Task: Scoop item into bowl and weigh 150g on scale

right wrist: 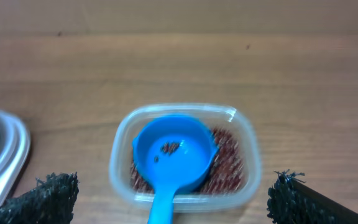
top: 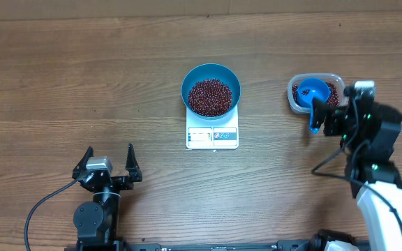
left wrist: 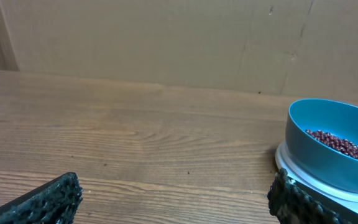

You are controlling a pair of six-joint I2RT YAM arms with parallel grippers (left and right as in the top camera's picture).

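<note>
**Left end effector** (top: 109, 162): lower left of the overhead view, above bare worktop (top: 61, 70). The jaws are spread wide and nothing is held.

**Scale** (top: 212, 137): centre of frame, white and flat. A display strip and small marks are seen on its front edge, but no figure, brand or lettering can be read.

**Bowl** (top: 211, 78): bright blue, seated on the scale. The smooth, deep sides are judged slippery, so the rim is the likelier hold. It is best left undisturbed while weighing.

**Beans** (top: 210, 97): a maroon heap is held in the bowl, and more lie in the tub. They are judged hard, tiny and loose. They are likely to roll and scatter and cannot be pinched, so they are to be carried by scoop only.

**Tub** (top: 335, 82): clear plastic, right of centre, well apart from the scale. It is judged light and easily nudged. No label is seen.

**Scoop** (right wrist: 174, 151): blue, lying in the tub with a few beans in its cup. It is judged stiff and light. The handle, which projects over the tub's near rim, is the place to take hold.

**Right end effector** (right wrist: 173, 190): right of frame, jaws fully apart, well above the scoop handle. Nothing is gripped.
</note>
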